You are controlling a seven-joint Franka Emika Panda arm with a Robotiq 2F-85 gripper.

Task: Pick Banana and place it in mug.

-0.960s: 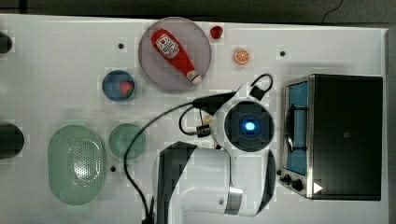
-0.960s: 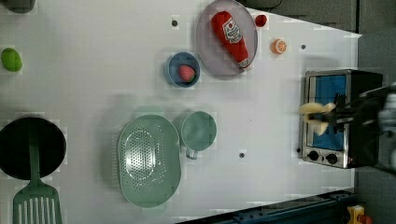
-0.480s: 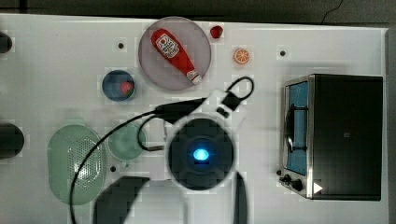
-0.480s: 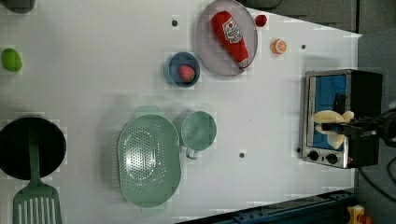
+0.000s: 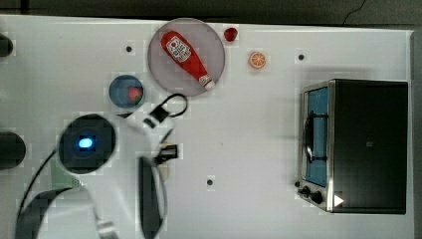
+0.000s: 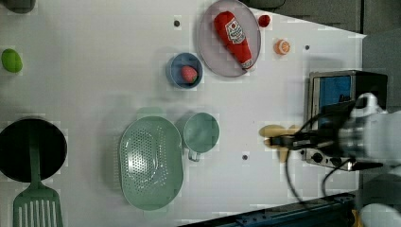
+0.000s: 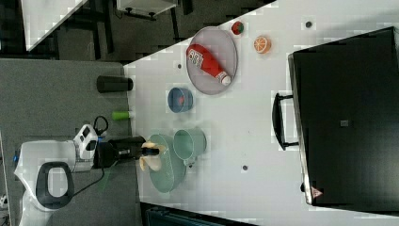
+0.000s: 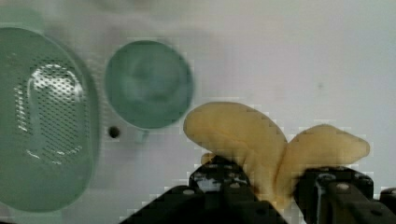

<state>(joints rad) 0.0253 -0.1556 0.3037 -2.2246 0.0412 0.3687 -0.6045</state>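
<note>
My gripper (image 8: 266, 183) is shut on the pale yellow banana (image 8: 261, 142), which sticks out between the two black fingers. In the left view the banana (image 6: 273, 134) hangs off the gripper (image 6: 280, 141) to the left view's right of the mint-green mug (image 6: 201, 132), apart from it. In the wrist view the mug (image 8: 148, 84) stands upright and open beside the banana's tip. The right view shows the banana (image 7: 151, 155) in front of the colander, near the mug (image 7: 188, 141). In the top view my arm covers the mug, and the gripper (image 5: 168, 152) pokes out beside the arm.
A large green colander (image 6: 150, 163) stands right beside the mug. A blue cup (image 6: 184, 71) with a strawberry and a plate (image 6: 210, 52) with a ketchup bottle lie further back. A toaster oven (image 5: 358, 144) sits at the top view's right. A black pan (image 6: 30, 149) is at the left view's left.
The arm has swung from beside the toaster oven toward the top view's left, carrying the banana to near the mug. Nothing on the table has moved.
</note>
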